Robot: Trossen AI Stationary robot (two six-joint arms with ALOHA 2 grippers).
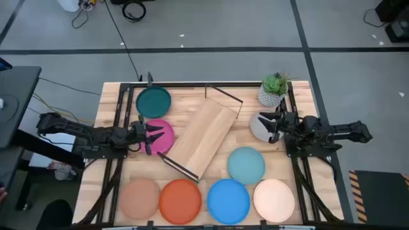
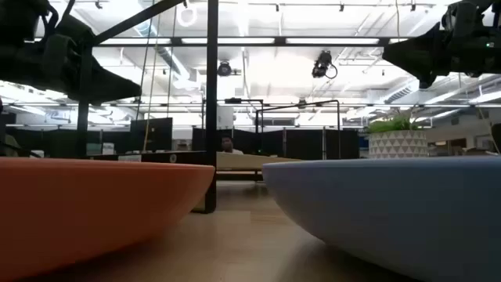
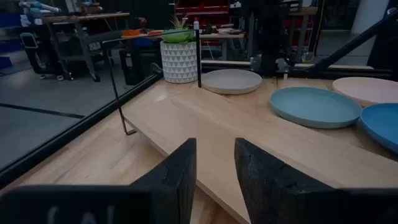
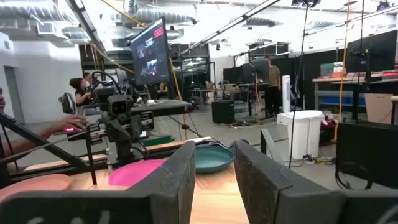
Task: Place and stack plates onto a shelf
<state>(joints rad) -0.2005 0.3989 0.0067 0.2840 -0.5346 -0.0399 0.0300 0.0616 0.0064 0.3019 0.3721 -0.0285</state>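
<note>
A: Where is the shelf (image 1: pixel 203 136) placed, and how is it turned?

B: It is seen at the middle of the bench (image 1: pixel 112 96), its long axis run diagonally, one end toward the plant pot (image 1: pixel 273 91) and the other toward the orange plate (image 1: pixel 180 199).

A: And what is found to the left of the shelf?

B: The teal plate (image 1: pixel 154 102) is laid beyond the magenta plate (image 1: pixel 160 135), which lies just beside the shelf's left edge. The left jaws (image 1: pixel 149 137) are held over the magenta plate, pointed toward the shelf. They are parted by a narrow gap and nothing is gripped between them; in the left wrist view only the shelf board is seen through that gap.

A: What lies nearer than the shelf?

B: A row is formed there: the tan plate (image 1: pixel 140 197), the orange plate, the blue plate (image 1: pixel 228 199) and the cream plate (image 1: pixel 274 198). The light blue plate (image 1: pixel 246 164) is set between that row and the shelf's right side.

A: And on the right of the shelf?

B: The grey plate (image 1: pixel 258 126) is laid near the plant pot. The right jaws (image 1: pixel 273 126) are held above it, likewise slightly parted and empty, pointed toward the shelf.
</note>
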